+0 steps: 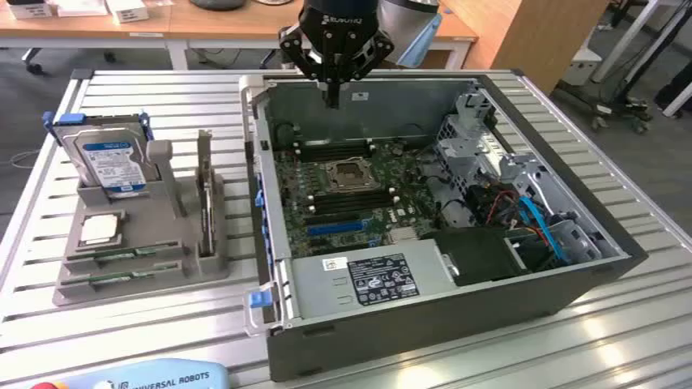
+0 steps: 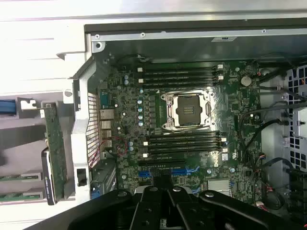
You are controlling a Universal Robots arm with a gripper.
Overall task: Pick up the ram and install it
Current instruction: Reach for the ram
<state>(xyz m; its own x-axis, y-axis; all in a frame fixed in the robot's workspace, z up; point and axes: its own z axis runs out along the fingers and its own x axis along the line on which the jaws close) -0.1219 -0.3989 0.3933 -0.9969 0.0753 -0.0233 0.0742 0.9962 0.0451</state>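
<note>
Two green ram (image 1: 121, 255) sticks lie in the front slots of the grey holder (image 1: 162, 267) at the exterior view's left; their ends show in the wrist view as ram (image 2: 14, 177). Another long green board (image 2: 55, 153) stands on edge in the same holder. My gripper (image 1: 332, 96) hangs shut and empty over the motherboard in the open computer case (image 1: 433, 316), well away from the holder. In the wrist view the gripper (image 2: 161, 189) points down at the motherboard, whose black memory slots (image 2: 184, 143) flank the processor socket (image 2: 187, 110).
A silver hard drive with a blue label (image 1: 108, 166) and a square processor chip (image 1: 100, 229) sit in the holder. Inside the case are a power supply (image 1: 373, 279), a drive cage (image 1: 476, 138) and cables (image 1: 530, 219). The slatted table's front edge is near the case.
</note>
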